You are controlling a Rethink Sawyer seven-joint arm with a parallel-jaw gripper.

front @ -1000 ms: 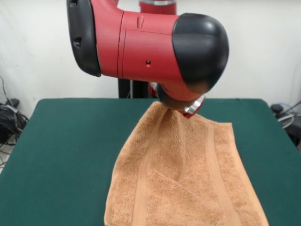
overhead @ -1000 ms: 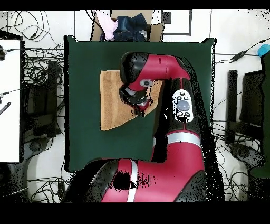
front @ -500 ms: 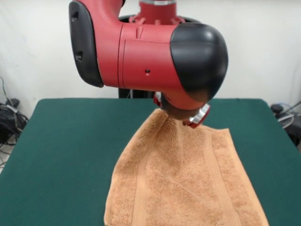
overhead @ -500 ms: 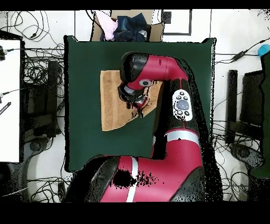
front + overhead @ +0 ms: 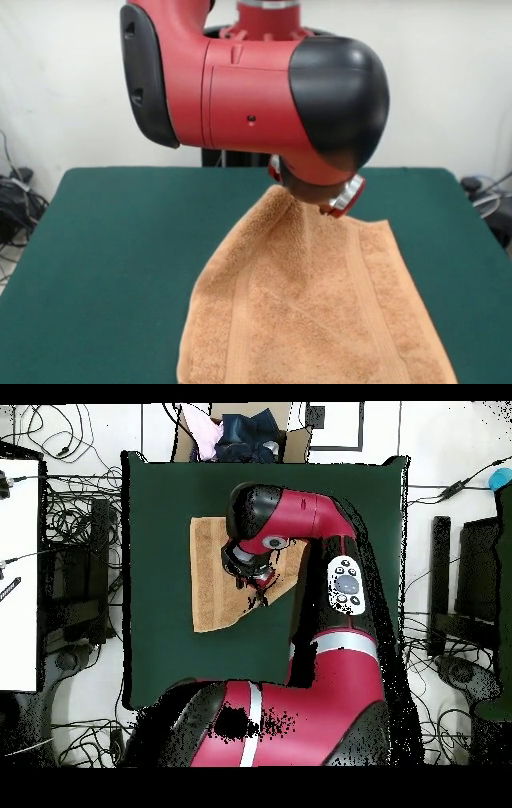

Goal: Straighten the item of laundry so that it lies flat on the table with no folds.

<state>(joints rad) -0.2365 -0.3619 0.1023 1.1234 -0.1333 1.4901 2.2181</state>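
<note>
The item of laundry (image 5: 312, 312) is an orange-tan terry towel lying on the green table (image 5: 120, 240), with two woven bands running along its length. Its far corner is pulled up into a peak under the arm's wrist. There my gripper (image 5: 290, 190) is shut on it, mostly hidden by the wrist housing. The rest of the towel slopes down to the table toward the camera and runs off the bottom edge. From overhead, the towel (image 5: 212, 574) shows left of the gripper (image 5: 258, 580), with the arm covering its right part.
The big red and black arm segment hangs over the table's far half in the front view. In the overhead view a box of clothes (image 5: 240, 434) sits just past the table's top edge, and cables lie on the floor around the table (image 5: 160, 504).
The wrist has shifted a little right and toward the camera in the front view, carrying the lifted corner along. The creases below the peak have smoothed somewhat.
</note>
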